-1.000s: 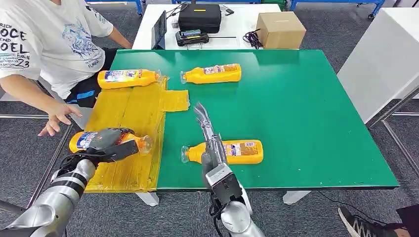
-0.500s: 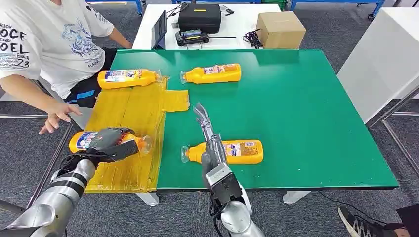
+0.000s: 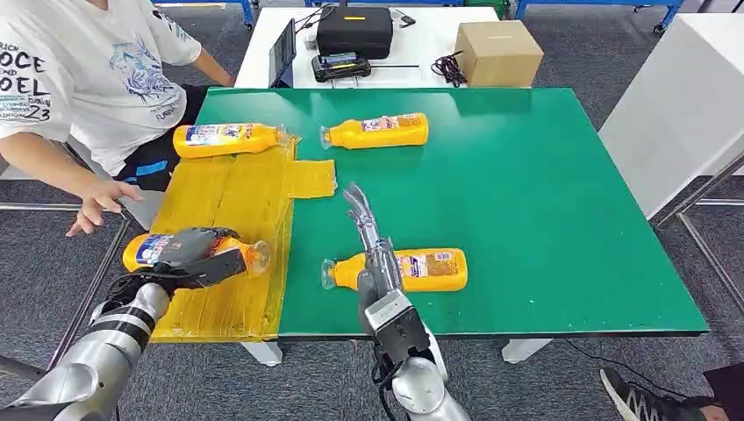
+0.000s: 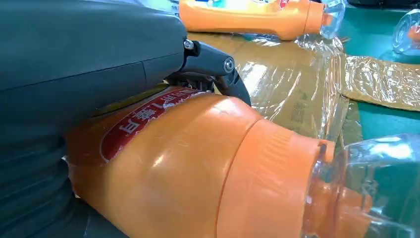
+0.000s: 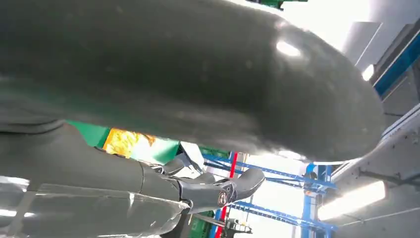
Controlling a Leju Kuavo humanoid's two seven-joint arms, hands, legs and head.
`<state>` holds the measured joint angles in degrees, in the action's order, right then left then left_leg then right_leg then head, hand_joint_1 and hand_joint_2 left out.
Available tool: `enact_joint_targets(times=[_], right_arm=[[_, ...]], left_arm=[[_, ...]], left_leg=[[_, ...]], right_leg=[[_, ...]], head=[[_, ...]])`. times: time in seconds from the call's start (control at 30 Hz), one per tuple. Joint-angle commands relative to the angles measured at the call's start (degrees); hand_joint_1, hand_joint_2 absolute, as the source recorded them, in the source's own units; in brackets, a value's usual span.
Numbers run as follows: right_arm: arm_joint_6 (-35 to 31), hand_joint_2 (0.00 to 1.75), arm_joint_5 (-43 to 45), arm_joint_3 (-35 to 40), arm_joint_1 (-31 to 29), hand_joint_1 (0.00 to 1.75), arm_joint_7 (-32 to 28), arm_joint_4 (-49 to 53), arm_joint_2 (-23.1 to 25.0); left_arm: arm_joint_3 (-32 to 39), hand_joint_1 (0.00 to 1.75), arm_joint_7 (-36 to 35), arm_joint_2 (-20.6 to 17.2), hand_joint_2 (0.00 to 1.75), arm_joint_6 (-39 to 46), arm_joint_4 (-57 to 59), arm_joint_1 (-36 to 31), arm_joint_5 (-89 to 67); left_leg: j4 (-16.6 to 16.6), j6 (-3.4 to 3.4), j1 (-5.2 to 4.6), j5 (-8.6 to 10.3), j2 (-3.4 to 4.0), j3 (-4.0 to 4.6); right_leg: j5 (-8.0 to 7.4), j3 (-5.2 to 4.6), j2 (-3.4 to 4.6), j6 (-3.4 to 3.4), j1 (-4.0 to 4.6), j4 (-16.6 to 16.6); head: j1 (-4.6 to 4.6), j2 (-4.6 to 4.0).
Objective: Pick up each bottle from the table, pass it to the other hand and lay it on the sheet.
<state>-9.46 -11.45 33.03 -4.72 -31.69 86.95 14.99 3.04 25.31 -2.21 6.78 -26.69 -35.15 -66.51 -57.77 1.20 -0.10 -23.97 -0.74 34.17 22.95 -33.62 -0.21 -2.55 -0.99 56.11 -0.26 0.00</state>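
Head view: left hand clamped on bottle, laid on sheet; release judged next. Right hand, fingers apart, empty, beside sheet.

Head cam sat high, faced forward and down over the green tabletop, both arms entering from below. Left wrist cam sat very close behind the left hand, low along the yellow sheet, tight on the held bottle; it shared sheet and bottles with the head view. Right wrist cam sat behind the right hand, tilted up toward ceiling lights.
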Motion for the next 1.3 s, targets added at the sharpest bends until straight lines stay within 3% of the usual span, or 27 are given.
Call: enact_joint_targets(times=[0.03, 0.1, 0.13, 0.2, 0.3, 0.47, 0.6, 0.67, 0.7, 0.73, 0.8, 0.83, 0.9, 0.97, 1.03, 1.07, 1.17, 1.23, 1.3], right_arm=[[0.07, 0.00, 0.19, 0.11, -1.79, 0.00, 0.13, -2.98, -1.19], [0.07, 0.00, 0.19, 0.11, -1.79, 0.00, 0.13, -2.98, -1.19], [1.95, 0.00, 2.60, -0.28, -2.80, 0.00, 2.32, -4.96, -0.79], [1.88, 0.00, 3.28, -0.79, -4.70, 0.00, 0.76, -8.88, 0.04], [1.79, 0.00, 3.39, -0.91, -4.90, 0.00, 0.32, -9.78, 0.25], [1.77, 0.00, 3.35, -1.01, -4.30, 0.00, 0.25, -8.86, 0.17], [1.77, 0.00, 3.35, -1.01, -4.27, 0.00, 0.25, -8.76, 0.15], [1.77, 0.00, 3.35, -1.02, -4.28, 0.00, 0.25, -8.74, 0.15], [1.78, 0.00, 3.34, -1.04, -4.30, 0.00, 0.24, -8.71, 0.11], [1.79, 0.00, 3.30, -1.07, -4.32, 0.00, 0.23, -8.68, 0.11], [1.80, 0.00, 3.29, -1.20, -4.33, 0.00, 0.23, -8.65, 0.13], [1.80, 0.00, 3.29, -1.20, -4.33, 0.00, 0.23, -8.65, 0.13], [1.81, 0.00, 3.28, -1.29, -4.26, 0.00, 0.23, -8.65, 0.15], [1.80, 0.00, 3.28, -1.31, -4.19, 0.00, 0.23, -8.59, 0.17], [1.83, 0.00, 3.29, -1.23, -4.32, 0.00, 0.24, -8.72, 0.19], [1.85, 0.00, 3.30, -1.18, -4.35, 0.00, 0.24, -8.81, 0.20], [1.76, 0.00, 3.16, -1.05, -4.22, 0.00, 0.27, -8.99, 0.21], [0.94, 0.00, 2.55, -1.39, -3.53, 0.00, 0.41, -8.22, 0.25], [-0.47, 0.00, 1.87, -1.21, -2.64, 0.00, 0.72, -7.19, -0.26]], left_arm=[[2.16, 1.75, -0.10, 0.69, 1.75, -1.77, 4.93, 3.89, 0.87], [2.16, 1.75, -0.10, 0.69, 1.75, -1.77, 4.93, 3.89, 0.87], [3.64, 0.00, -0.10, -0.59, 0.00, -16.17, 5.96, 5.50, 5.67], [2.78, 0.00, 2.74, -2.51, 0.00, -16.63, 4.50, 10.39, 7.08], [2.25, 0.00, 3.29, -2.50, 0.00, -15.94, 4.69, 10.73, 7.33], [1.41, 0.00, 2.82, -2.16, 0.00, -15.56, 4.47, 10.33, 8.53], [1.36, 0.00, 2.70, -2.13, 0.00, -15.63, 4.45, 10.20, 8.60], [1.35, 0.00, 2.68, -2.12, 0.00, -15.63, 4.44, 10.18, 8.64], [1.23, 0.00, 2.67, -1.99, 0.00, -15.58, 4.40, 10.17, 8.66], [0.82, 0.00, 2.54, -1.91, 0.00, -15.45, 4.33, 10.20, 9.14], [0.11, 0.00, 2.32, -1.93, 0.00, -15.15, 4.24, 10.19, 10.12], [0.11, 0.00, 2.32, -1.93, 0.00, -15.15, 4.24, 10.19, 10.12], [-0.44, 0.00, 2.34, -2.09, 0.00, -15.06, 3.97, 10.24, 10.98], [-0.95, 0.00, 2.40, -2.29, 0.00, -15.41, 3.81, 10.41, 11.82], [-1.13, 0.00, 2.44, -2.47, 0.00, -16.07, 3.85, 10.57, 13.63], [-1.18, 0.00, 2.51, -2.49, 0.00, -16.09, 3.76, 10.68, 13.99], [-0.71, 0.00, 3.39, -1.80, 0.00, -15.33, 2.98, 10.70, 15.97], [1.29, 0.00, 5.15, 0.56, 0.00, -7.90, 1.20, 10.12, 19.84], [7.19, 0.00, 8.40, 5.25, 0.00, 3.35, -2.36, 8.48, 26.39]], left_leg=[[0.18, -0.05, 0.00, -0.02, 0.29, -0.21], [0.11, -0.03, -0.04, -0.03, 0.19, -0.19], [0.16, -0.05, -0.01, -0.02, 0.27, -0.20], [0.25, -0.07, -0.02, -0.06, 0.62, -0.34], [0.39, -0.12, -0.09, -0.13, 0.74, -0.48], [0.53, -0.20, -0.28, -0.52, 0.40, -1.52], [0.45, -0.25, -0.26, -0.61, 0.23, -1.56], [0.57, -0.41, -0.05, -0.52, 0.64, -1.15], [0.66, -0.41, -0.06, -0.54, 0.65, -1.33], [0.50, -0.29, -0.24, -0.64, 0.19, -1.70], [0.64, -0.37, -0.18, -0.59, 0.35, -1.55], [0.43, -0.40, -0.22, -0.85, 0.10, -1.97], [0.43, -0.45, -0.15, -0.76, 0.29, -1.64], [0.37, -0.42, -0.19, -0.95, 0.09, -2.10], [0.38, -0.45, -0.12, -0.85, 0.27, -1.73], [0.43, -0.42, -0.17, -0.93, 0.16, -2.11], [0.55, -0.45, -0.13, -0.88, 0.29, -1.99], [0.51, -0.45, -0.14, -0.92, 0.19, -2.05], [0.49, -0.47, -0.15, -0.96, -0.01, -2.12]], right_leg=[[-0.06, 0.12, 0.25, 0.09, 0.01, -0.18], [-0.01, 0.11, 0.16, 0.05, -0.03, -0.08], [-0.05, 0.11, 0.23, 0.08, 0.00, -0.15], [-0.12, 0.13, 0.57, 0.11, 0.00, -0.23], [-0.12, 0.35, 0.70, 0.09, -0.08, -0.28], [0.50, 1.25, 0.38, 0.34, -0.25, -0.14], [0.61, 1.31, 0.30, 0.33, -0.23, -0.03], [0.31, 0.84, 0.66, 0.49, 0.00, -0.26], [0.33, 1.03, 0.67, 0.50, -0.01, -0.35], [0.61, 1.46, 0.28, 0.34, -0.20, -0.04], [0.53, 1.26, 0.41, 0.48, -0.14, -0.16], [0.89, 1.71, 0.19, 0.41, -0.18, 0.09], [0.74, 1.33, 0.35, 0.51, -0.11, 0.06], [1.03, 1.84, 0.18, 0.46, -0.15, 0.17], [0.87, 1.43, 0.33, 0.50, -0.09, 0.15], [1.02, 1.82, 0.25, 0.45, -0.14, 0.13], [0.91, 1.71, 0.36, 0.46, -0.10, -0.03], [0.99, 1.79, 0.28, 0.42, -0.11, 0.01], [1.08, 1.90, 0.08, 0.41, -0.12, 0.03]], head=[[0.00, 0.00], [0.00, 0.00], [0.00, 0.00], [0.00, 0.00], [-0.02, 0.00], [-0.02, 0.00], [0.02, 0.00], [0.00, 0.00], [0.00, 0.00], [0.00, 0.00], [0.00, 0.00], [-0.02, 0.00], [-0.02, 0.00], [-0.02, 0.00], [0.00, 0.00], [0.00, 0.00], [0.00, 0.00], [0.00, 0.00], [0.00, 0.00]])
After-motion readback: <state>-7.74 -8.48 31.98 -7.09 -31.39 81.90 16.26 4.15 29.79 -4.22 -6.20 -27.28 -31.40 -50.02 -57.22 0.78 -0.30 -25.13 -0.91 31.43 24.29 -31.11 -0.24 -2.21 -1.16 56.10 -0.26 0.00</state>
